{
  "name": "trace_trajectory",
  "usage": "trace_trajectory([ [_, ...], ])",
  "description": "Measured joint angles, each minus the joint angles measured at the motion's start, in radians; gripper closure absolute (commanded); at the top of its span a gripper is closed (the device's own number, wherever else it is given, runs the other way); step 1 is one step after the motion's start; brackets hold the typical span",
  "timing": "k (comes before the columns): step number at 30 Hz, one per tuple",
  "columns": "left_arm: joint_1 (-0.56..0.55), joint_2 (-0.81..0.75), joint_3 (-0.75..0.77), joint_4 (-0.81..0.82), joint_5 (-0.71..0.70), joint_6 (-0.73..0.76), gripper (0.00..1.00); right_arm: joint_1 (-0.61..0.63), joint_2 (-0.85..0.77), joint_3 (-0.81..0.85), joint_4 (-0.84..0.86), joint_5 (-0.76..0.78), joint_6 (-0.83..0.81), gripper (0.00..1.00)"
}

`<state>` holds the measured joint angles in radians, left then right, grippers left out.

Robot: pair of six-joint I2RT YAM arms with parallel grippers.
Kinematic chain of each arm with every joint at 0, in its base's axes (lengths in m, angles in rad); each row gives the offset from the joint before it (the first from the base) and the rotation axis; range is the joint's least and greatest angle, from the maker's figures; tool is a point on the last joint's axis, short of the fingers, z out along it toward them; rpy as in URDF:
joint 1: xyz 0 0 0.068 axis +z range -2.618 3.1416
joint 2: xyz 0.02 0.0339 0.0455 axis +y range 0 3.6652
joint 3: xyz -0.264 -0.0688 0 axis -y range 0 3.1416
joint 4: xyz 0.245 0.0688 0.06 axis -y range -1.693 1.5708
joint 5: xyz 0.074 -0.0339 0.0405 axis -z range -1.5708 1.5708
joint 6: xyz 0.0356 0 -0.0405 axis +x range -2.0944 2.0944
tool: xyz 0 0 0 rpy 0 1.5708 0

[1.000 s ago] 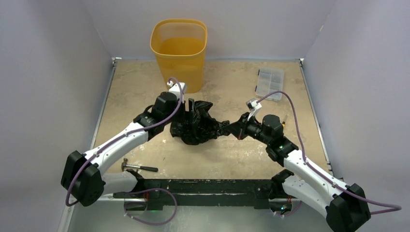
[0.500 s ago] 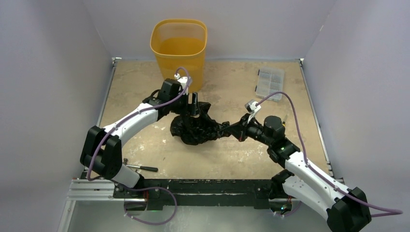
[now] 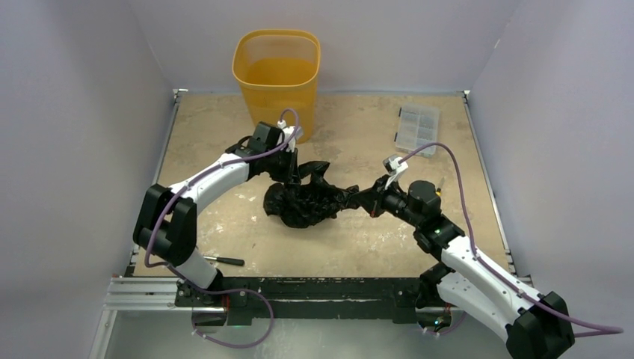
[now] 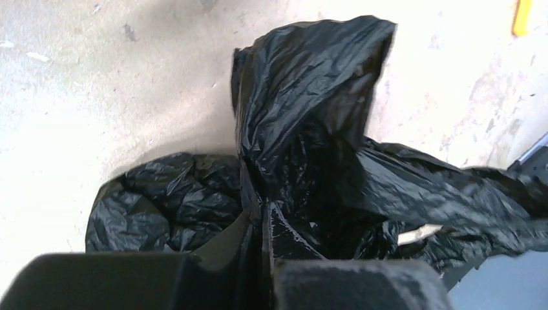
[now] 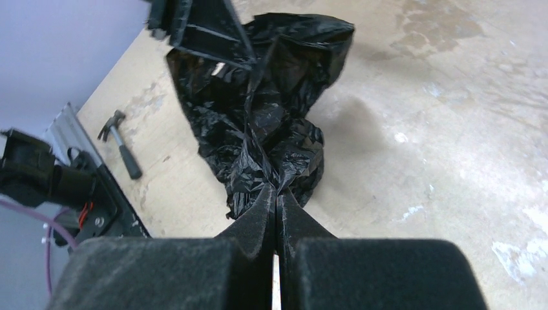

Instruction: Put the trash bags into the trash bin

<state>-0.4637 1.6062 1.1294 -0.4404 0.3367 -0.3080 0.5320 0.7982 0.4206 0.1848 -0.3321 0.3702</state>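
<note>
Risk notes, L to R across top view.

Hammer [image 3: 217, 259] lies at 7 o'clock on table [image 3: 351, 247], near L arm's base. Low risk. It only gets swept if L arm swings back low.

Bin [image 3: 277, 78] at 12 o'clock, far edge, upright; I see nothing inside. L wrist sits just in front of its near wall. Bin looks light, so I judge a bump from wrist or cable during the lift could shove or tip it.

L claw [image 4: 262, 223]: jaws closed on a thin fold of bag [image 3: 306, 200], at bag's 11 o'clock side. The bite looks small and the film is glossy, so slip on lift is my main worry.

Bag is a crumpled heap on table, about centre, short of bin, w/ one flap standing up on its far side. None of it is in bin yet. It looks bulky vs bin mouth. If carried low, trailing film may catch the rim, drape outside or drag bin over.

R claw [image 5: 276, 197]: jaws fully closed on the twisted tail at bag's 3 o'clock. Film between the two claws looks drawn out. If arms move apart or at unequal pace, I expect a tear or a pop-out from one pinch. R arm also has a long reach to 12 o'clock. It may need to let go early, leaving all the load on L's small bite.

Box [image 3: 417, 129] at 2 o'clock, well apart from the rest. At risk only if R arm swings wide.
</note>
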Motion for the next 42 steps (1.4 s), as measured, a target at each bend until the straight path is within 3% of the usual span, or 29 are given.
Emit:
trace_trajectory([
  [6,0.006,-0.078,0.019,0.021,-0.029,-0.025,1.0,0.0,0.076,0.106,-0.112,0.158,0.083,0.99],
  [13,0.031,-0.432,0.092,0.145,-0.346,-0.05,1.0,-0.029,0.239,0.42,-0.296,0.353,0.121,0.98],
  [17,0.039,-0.601,0.076,0.195,-0.467,-0.055,1.0,-0.154,0.26,0.432,-0.278,0.227,0.172,0.9],
  [20,0.039,-0.625,-0.002,0.241,-0.422,-0.096,1.0,-0.212,0.235,0.35,-0.159,0.068,0.235,0.89],
  [24,0.038,-0.62,-0.261,0.33,-0.298,-0.212,1.0,-0.212,0.254,0.296,-0.021,-0.134,0.307,0.87],
  [28,0.038,-0.607,-0.418,0.322,-0.235,-0.288,1.0,-0.211,0.325,0.295,0.076,-0.297,0.331,0.71],
  [35,0.035,-0.63,-0.43,0.441,-0.221,-0.35,1.0,-0.211,0.347,0.216,0.126,-0.372,0.346,0.31],
  [42,0.003,-0.639,-0.541,0.552,-0.217,-0.46,1.0,-0.211,0.308,0.09,0.126,-0.364,0.372,0.24],
])
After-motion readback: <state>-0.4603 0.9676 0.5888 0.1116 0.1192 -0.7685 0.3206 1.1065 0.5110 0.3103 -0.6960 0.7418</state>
